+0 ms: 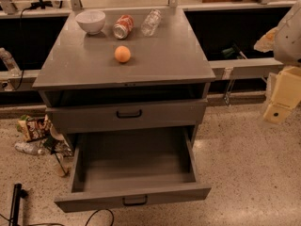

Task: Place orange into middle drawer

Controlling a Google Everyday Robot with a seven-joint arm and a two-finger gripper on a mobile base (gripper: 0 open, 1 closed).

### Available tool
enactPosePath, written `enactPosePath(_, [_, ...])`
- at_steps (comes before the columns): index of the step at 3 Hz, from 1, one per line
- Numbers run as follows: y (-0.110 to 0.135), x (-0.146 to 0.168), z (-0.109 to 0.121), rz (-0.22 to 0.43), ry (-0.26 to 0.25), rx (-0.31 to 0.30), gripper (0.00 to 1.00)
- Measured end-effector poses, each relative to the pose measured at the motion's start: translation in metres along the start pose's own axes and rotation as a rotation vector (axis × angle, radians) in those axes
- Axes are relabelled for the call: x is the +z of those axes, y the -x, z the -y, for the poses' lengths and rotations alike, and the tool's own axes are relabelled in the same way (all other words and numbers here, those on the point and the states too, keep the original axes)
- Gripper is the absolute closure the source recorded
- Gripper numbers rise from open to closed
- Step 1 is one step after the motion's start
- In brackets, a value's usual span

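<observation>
The orange (122,54) sits on the grey cabinet's top (174,55), near its middle, apart from the other items. The middle drawer (94,202) is pulled wide open toward me; its tray shows nothing inside, and a small black handle is on its front. The like-handled drawer above it (160,113) is pushed in. My gripper (282,95) appears as a cream-coloured shape at the right edge of the camera view, beside the cabinet over the floor and far from the orange, with the pale arm (289,29) above it.
At the back of the cabinet top stand a white bowl (91,21), an orange-and-white soda can (123,26) on its side and a clear plastic bottle (151,21) on its side. Snack bags and litter (34,128) lie on the floor at left. A black stand (15,202) is at bottom left.
</observation>
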State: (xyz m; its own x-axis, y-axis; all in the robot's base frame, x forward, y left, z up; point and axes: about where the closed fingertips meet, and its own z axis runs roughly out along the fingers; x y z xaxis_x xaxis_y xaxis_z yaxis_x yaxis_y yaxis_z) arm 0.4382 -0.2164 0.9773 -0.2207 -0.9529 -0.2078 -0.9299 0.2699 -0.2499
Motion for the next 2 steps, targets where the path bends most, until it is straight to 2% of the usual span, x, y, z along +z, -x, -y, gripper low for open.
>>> enactPosePath(1, [0.0,0.0,0.0,0.0,0.0,0.0,0.0])
enactPosePath(2, [0.017,0.012,0.014,0.121,-0.005,0.049,0.0])
